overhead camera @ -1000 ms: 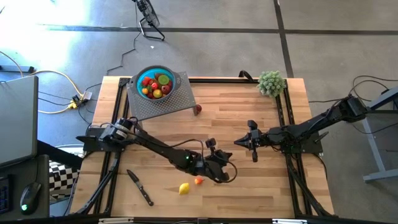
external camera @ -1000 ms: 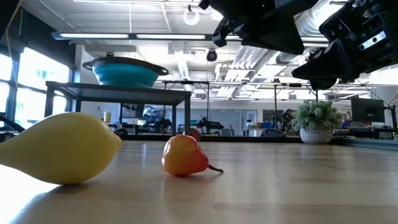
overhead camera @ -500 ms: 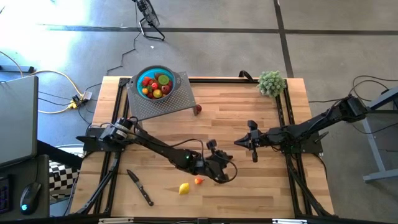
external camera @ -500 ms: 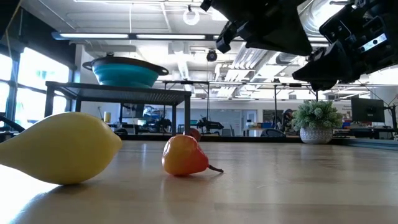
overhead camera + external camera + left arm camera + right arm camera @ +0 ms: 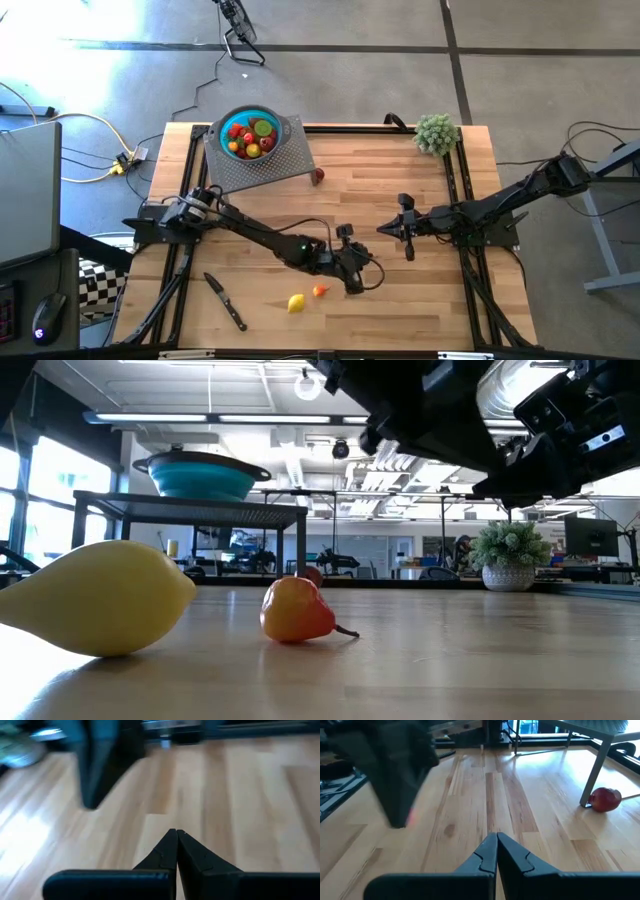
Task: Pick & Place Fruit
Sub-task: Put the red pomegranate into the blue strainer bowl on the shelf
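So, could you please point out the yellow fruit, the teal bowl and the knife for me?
yellow fruit (image 5: 296,303), high view, on the middle of its body.
teal bowl (image 5: 226,124), high view, on its upper left rim.
knife (image 5: 232,315), high view, on its black handle.

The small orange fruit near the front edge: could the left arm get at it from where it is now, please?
Probably yes: the left gripper, shut and empty, hangs just beside the orange fruit, with bare table between; it must open first.

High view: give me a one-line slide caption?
Left gripper, shut and empty, near the yellow fruit and orange fruit; teal bowl already holds fruit.
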Robot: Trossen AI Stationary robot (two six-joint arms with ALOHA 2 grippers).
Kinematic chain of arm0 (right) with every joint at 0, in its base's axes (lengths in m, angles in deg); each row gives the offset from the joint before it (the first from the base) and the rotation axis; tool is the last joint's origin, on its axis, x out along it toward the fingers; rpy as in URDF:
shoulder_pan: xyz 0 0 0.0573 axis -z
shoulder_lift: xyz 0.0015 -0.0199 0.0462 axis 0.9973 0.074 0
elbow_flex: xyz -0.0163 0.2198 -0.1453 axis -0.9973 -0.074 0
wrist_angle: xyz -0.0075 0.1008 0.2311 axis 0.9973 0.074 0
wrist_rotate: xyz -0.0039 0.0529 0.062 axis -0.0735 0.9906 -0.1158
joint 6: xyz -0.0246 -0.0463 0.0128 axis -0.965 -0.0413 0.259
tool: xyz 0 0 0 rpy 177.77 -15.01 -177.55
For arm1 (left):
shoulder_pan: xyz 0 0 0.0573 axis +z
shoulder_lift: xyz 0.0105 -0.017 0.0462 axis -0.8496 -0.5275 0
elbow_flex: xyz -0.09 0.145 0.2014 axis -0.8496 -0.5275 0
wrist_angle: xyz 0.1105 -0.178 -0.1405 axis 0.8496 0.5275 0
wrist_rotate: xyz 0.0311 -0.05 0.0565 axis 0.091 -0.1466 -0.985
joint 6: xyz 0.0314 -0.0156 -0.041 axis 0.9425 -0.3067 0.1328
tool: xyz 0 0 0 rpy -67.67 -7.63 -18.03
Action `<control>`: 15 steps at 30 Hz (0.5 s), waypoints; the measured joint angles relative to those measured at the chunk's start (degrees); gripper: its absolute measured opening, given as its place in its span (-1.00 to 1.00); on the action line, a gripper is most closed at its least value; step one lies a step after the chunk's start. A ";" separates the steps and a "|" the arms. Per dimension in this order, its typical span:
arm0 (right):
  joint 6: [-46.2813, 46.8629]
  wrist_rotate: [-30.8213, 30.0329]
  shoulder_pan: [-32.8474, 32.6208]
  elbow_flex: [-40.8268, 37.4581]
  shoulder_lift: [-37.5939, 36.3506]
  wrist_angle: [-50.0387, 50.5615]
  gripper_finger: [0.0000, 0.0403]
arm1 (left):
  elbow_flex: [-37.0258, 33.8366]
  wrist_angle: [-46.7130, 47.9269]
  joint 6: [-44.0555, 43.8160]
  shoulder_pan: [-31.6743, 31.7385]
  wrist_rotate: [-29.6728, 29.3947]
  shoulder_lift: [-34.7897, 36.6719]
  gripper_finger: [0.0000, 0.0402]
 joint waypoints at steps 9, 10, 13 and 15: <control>0.03 -0.02 0.01 0.00 0.00 0.09 -0.99 | 0.00 0.32 9.82 1.11 13.12 0.00 -1.00; 0.04 -0.02 0.01 0.00 0.00 0.09 -0.99 | 0.00 0.78 10.13 1.57 13.92 0.00 -1.00; 0.04 -0.02 0.01 0.00 0.00 0.09 -0.99 | -0.18 2.69 10.97 2.70 16.82 0.41 -1.00; 0.05 -0.02 -0.01 0.00 0.00 0.11 -0.99 | -1.46 3.13 11.12 3.21 17.42 1.47 -1.00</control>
